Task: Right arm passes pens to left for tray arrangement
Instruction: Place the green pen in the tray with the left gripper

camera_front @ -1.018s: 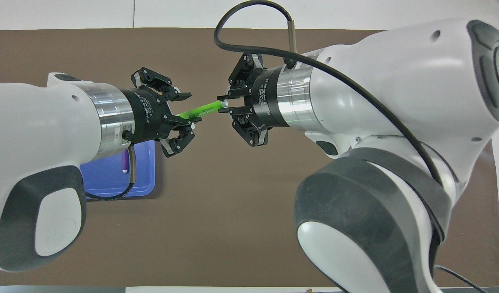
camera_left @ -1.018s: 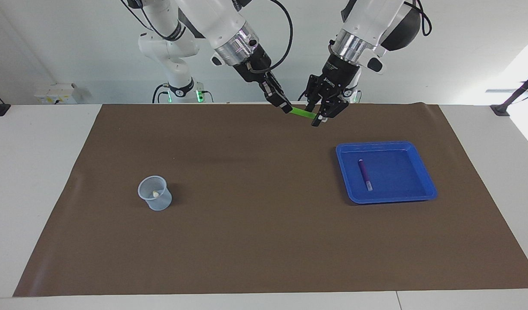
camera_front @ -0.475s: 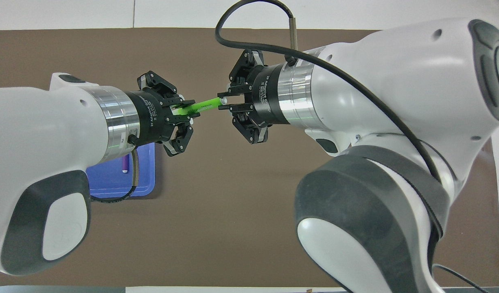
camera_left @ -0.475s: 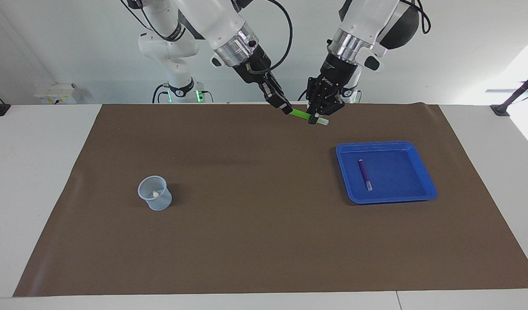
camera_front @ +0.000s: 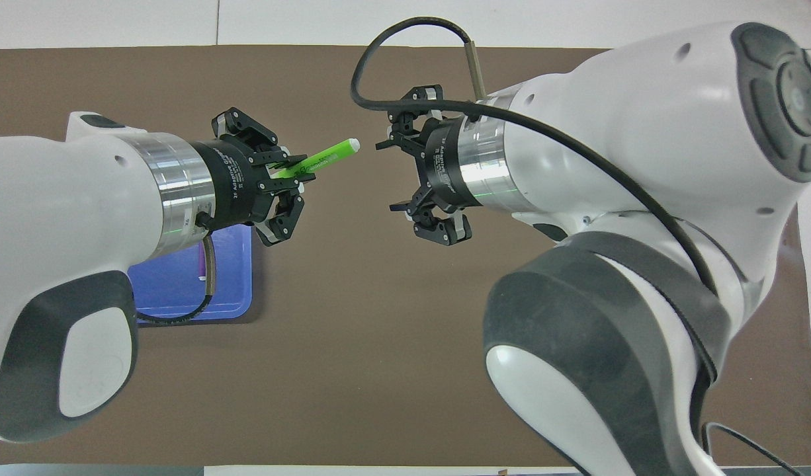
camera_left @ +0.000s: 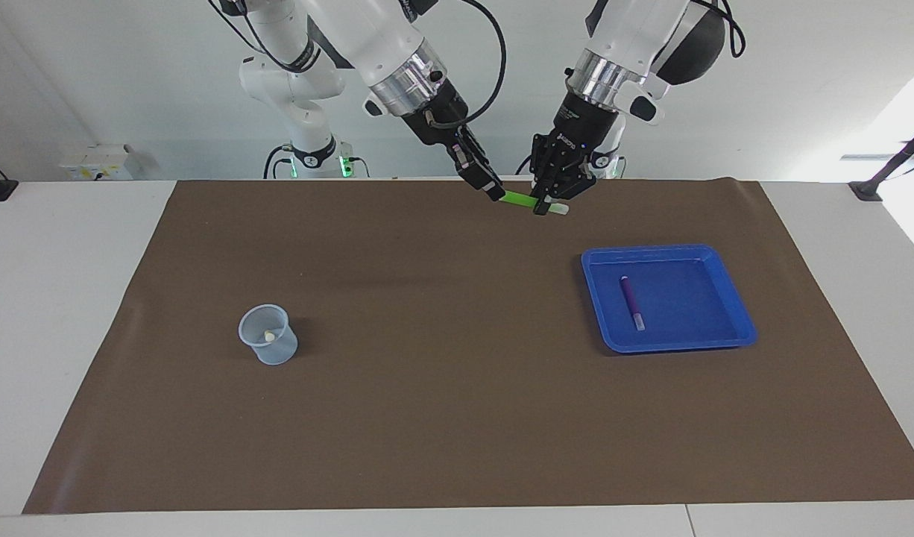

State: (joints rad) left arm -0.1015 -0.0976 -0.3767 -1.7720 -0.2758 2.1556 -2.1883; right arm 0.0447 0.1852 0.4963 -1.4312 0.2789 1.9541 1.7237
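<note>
I see the left gripper [camera_front: 293, 173], fingers clamped on the slim bright green marker pen [camera_front: 323, 157] over the brown mat, short of the square blue plastic tray [camera_left: 736, 294], while the right gripper [camera_front: 395, 175] gapes empty; its off-centre pinch might let the pen tip out.

Pen [camera_left: 632, 302] in tray [camera_left: 733, 294] toward the left arm's end, cup [camera_left: 268, 335] toward the right arm's — well apart
</note>
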